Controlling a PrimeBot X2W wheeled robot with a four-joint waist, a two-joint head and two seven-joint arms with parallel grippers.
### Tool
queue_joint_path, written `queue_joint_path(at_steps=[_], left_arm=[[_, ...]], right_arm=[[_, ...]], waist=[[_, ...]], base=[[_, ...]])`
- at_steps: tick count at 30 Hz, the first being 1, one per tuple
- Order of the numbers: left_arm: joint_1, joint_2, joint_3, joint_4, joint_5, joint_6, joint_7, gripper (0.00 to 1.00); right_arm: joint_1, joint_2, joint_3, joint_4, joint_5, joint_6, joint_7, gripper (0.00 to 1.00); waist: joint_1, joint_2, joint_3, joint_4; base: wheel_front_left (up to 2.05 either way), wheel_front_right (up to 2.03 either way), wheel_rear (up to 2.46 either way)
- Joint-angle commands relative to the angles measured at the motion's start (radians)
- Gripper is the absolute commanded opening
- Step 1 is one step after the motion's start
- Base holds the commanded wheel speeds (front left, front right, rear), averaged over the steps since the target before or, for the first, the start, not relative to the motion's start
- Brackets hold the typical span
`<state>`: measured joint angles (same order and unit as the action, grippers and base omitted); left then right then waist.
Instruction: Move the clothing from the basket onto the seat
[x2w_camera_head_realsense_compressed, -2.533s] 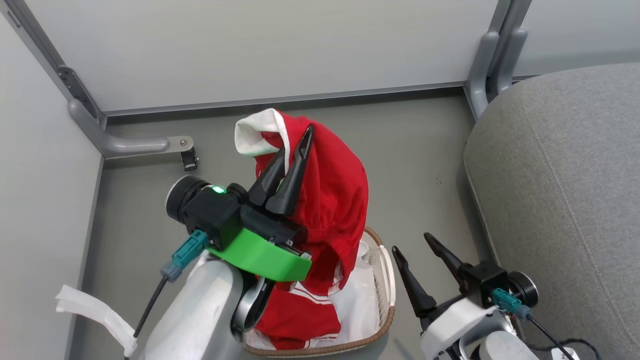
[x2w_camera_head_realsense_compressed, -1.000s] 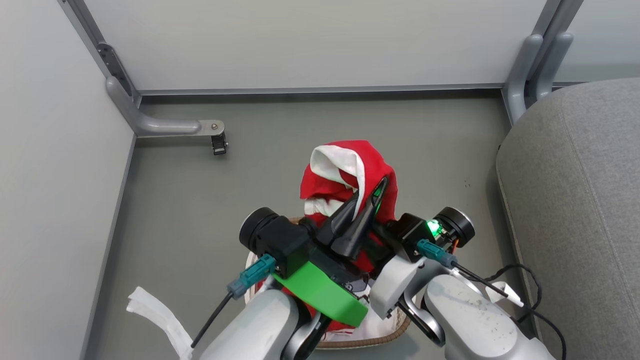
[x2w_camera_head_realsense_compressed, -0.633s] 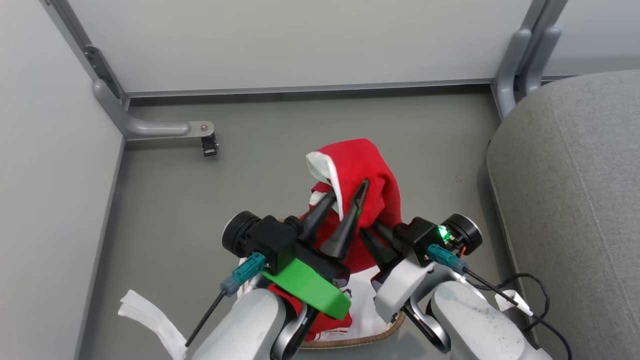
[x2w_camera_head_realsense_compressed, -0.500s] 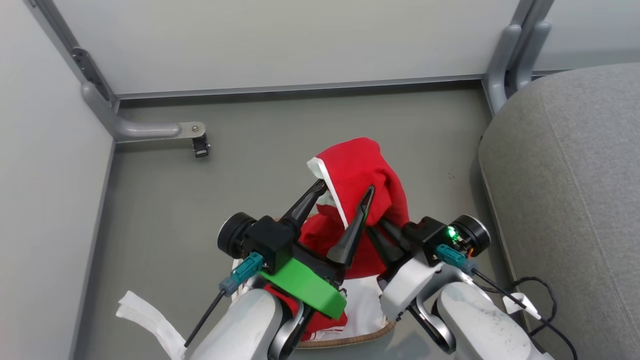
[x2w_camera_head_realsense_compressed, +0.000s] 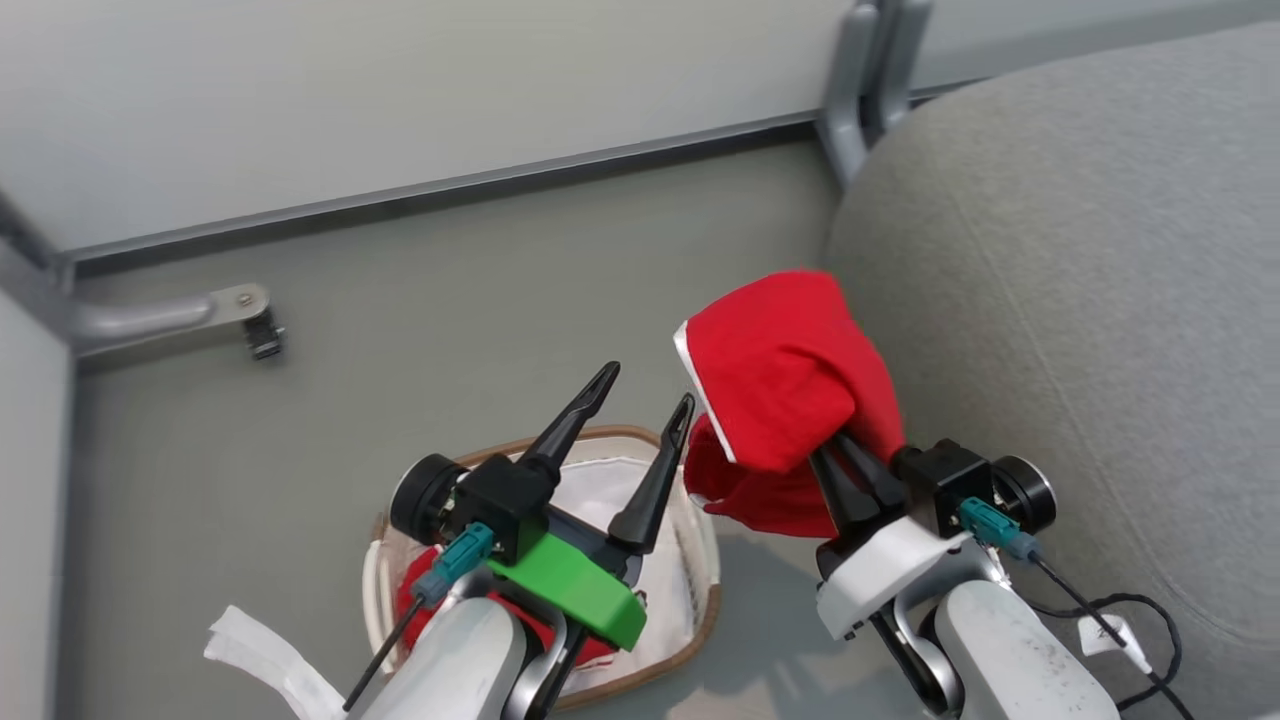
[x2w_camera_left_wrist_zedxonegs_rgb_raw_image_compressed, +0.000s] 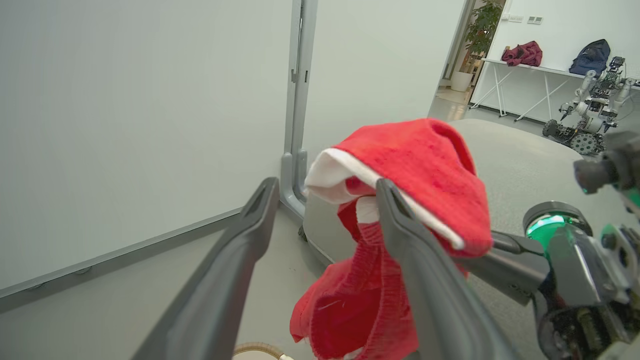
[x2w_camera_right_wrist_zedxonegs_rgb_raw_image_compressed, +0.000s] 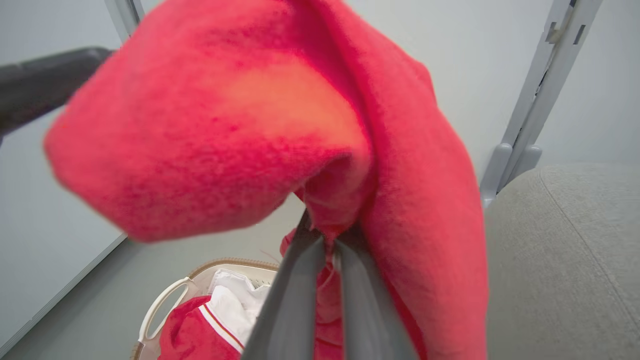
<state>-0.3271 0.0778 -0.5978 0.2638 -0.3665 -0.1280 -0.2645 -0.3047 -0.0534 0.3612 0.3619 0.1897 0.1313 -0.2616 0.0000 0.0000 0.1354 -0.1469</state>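
Seat: grey woven cushion with a rounded corner and a stitched seam, taking the right of the head view. Floor: smooth grey-green, open between the wall panels and the basket; a bare strip separates basket and seat. A grey metal post stands at the seat's far corner and a bracket lies at the left wall. Basket: oval, white perforated plastic, brown woven rim, white liner, on the floor under the left arm; it holds a second red garment with white stripes. Red garment: soft knit with white trim, bunched, hanging in the air over the seat's near edge, clear of the basket. Right gripper: fingers pressed together, pinching the red garment. Left gripper: fingers spread wide, holding nothing, above the basket's far rim, just beside the garment
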Motion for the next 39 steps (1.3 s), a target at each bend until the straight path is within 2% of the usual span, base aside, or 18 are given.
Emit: queue_joint_path(at_steps=[1, 8, 13, 21, 26, 32, 35, 39], left_arm=[[0.014, 0.008, 0.007, -0.001, 0.010, -0.004, 0.000, 1.00], [0.027, 0.014, 0.014, 0.006, 0.024, -0.004, 0.000, 1.00], [0.024, 0.019, 0.004, 0.012, 0.031, -0.004, 0.000, 1.00], [-0.038, 0.031, -0.062, 0.037, 0.009, -0.003, 0.000, 1.00], [-0.050, 0.042, -0.064, 0.043, 0.009, -0.003, 0.000, 1.00], [-0.050, 0.067, -0.034, 0.045, 0.027, -0.003, 0.000, 1.00], [-0.065, 0.082, -0.038, 0.045, 0.037, -0.003, 0.000, 1.00], [-0.090, 0.101, -0.041, 0.050, 0.042, -0.003, 0.000, 1.00]], right_arm=[[0.016, -0.003, -0.009, -0.008, 0.006, -0.001, -0.005, 0.00], [0.045, -0.001, -0.053, -0.037, 0.017, -0.001, -0.005, 0.00], [0.052, 0.001, -0.065, -0.050, 0.020, -0.001, -0.005, 0.00], [0.062, 0.001, -0.139, -0.099, -0.008, -0.001, -0.005, 0.00], [0.003, -0.028, -0.167, -0.116, -0.027, -0.001, -0.005, 0.00], [-0.180, -0.149, -0.145, -0.131, -0.063, -0.001, -0.005, 0.00], [-0.297, -0.232, -0.178, -0.120, -0.077, -0.001, -0.005, 0.00], [-0.427, -0.308, -0.237, -0.083, -0.082, -0.001, -0.005, 0.00]], waist=[[0.0000, 0.0000, 0.020, -0.126], [0.0000, 0.0000, 0.041, -0.296], [0.0000, 0.0000, 0.054, -0.387], [0.0000, 0.0000, 0.100, -0.404], [0.0000, 0.0000, 0.134, -0.405], [0.0000, 0.0000, 0.197, -0.403], [0.0000, 0.0000, 0.249, -0.378], [0.0000, 0.0000, 0.308, -0.341]], base=[[0.00, 0.00, 0.00], [0.00, 0.00, 0.00], [0.00, 0.00, 0.00], [0.00, 0.00, 0.00], [0.00, 0.00, 0.00], [0.00, 0.00, 0.00], [0.00, 0.00, 0.00], [0.00, 0.00, 0.00]])
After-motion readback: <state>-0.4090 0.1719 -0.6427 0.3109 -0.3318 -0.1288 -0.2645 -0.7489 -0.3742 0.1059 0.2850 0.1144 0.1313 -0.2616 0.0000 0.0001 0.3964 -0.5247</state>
